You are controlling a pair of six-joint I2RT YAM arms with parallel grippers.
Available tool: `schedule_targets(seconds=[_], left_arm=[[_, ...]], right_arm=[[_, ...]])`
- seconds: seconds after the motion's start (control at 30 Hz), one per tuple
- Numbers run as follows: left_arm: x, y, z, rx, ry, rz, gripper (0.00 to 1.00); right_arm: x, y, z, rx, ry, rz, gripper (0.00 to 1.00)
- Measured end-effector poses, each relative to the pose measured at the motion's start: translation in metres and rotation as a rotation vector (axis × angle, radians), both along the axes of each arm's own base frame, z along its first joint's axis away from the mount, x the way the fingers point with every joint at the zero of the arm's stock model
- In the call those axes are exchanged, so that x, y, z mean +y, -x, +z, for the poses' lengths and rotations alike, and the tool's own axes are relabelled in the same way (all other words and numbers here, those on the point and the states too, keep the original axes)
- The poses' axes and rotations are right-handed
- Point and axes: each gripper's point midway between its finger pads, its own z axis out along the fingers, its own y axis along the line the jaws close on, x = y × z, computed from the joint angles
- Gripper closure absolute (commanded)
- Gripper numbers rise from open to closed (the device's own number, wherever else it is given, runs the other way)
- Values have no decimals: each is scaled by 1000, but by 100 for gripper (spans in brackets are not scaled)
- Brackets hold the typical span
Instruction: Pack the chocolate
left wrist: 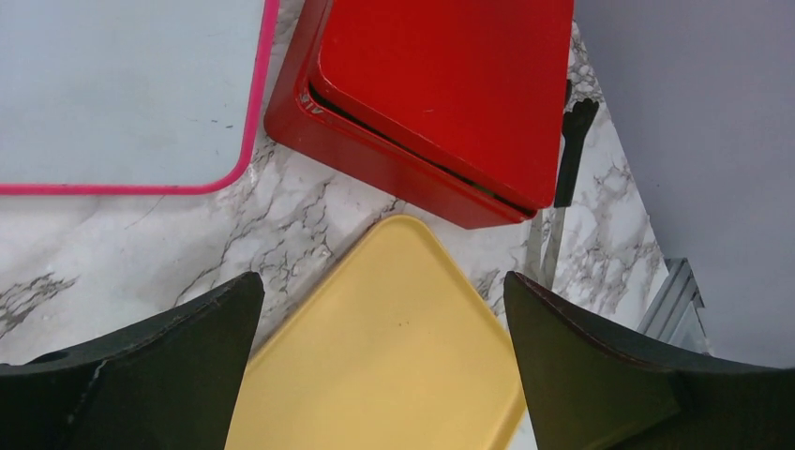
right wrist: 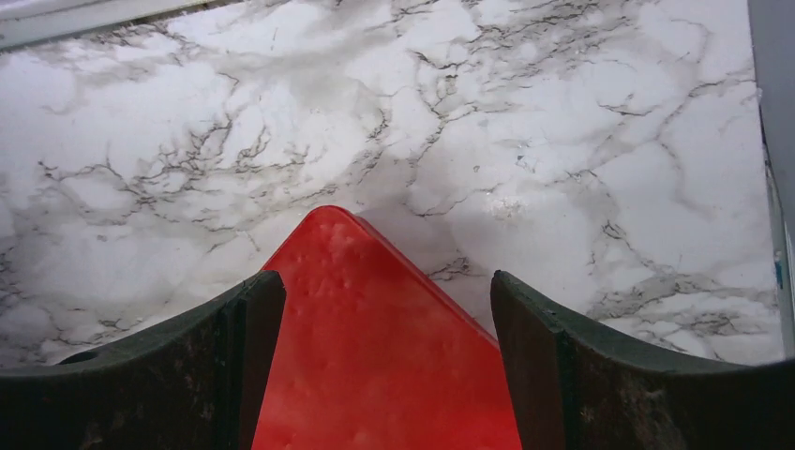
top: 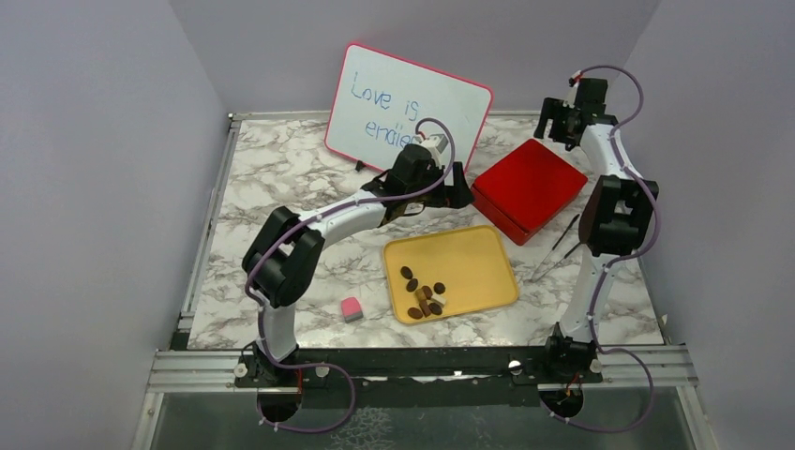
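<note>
The chocolate [top: 424, 292], several small dark brown pieces with a pale one among them, lies clustered in the near left part of the yellow tray [top: 469, 253]. A closed red box [top: 528, 187] sits just beyond the tray. My left gripper [top: 458, 193] is open and empty, hovering by the tray's far right corner beside the box. The left wrist view shows its jaws [left wrist: 384, 286] wide apart above the bare tray [left wrist: 394, 356], with the box [left wrist: 441, 94] ahead. My right gripper [top: 557, 129] is open and empty over the box's far corner [right wrist: 375, 366]. No chocolate shows in either wrist view.
A pink-framed whiteboard [top: 408, 108] leans at the back, also in the left wrist view [left wrist: 122, 84]. A pink-and-white cube [top: 352, 308] lies left of the tray. Metal tongs [top: 555, 248] lie right of the tray, below the box. Purple walls close in both sides.
</note>
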Motion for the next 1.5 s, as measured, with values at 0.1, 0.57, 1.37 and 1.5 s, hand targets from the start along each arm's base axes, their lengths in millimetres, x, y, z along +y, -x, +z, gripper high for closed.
schedule_targets(seconds=[0.1, 0.57, 1.37, 1.5], left_arm=[[-8, -7, -13, 11, 12, 0, 1], [-16, -16, -29, 10, 30, 4, 1], [-30, -45, -4, -73, 13, 16, 25], [-38, -60, 15, -133, 28, 25, 34]], right_arm=[[0, -7, -14, 15, 6, 30, 14], [16, -12, -49, 71, -25, 201, 14], [2, 3, -43, 139, -19, 59, 15], [-5, 16, -21, 134, -20, -32, 20]])
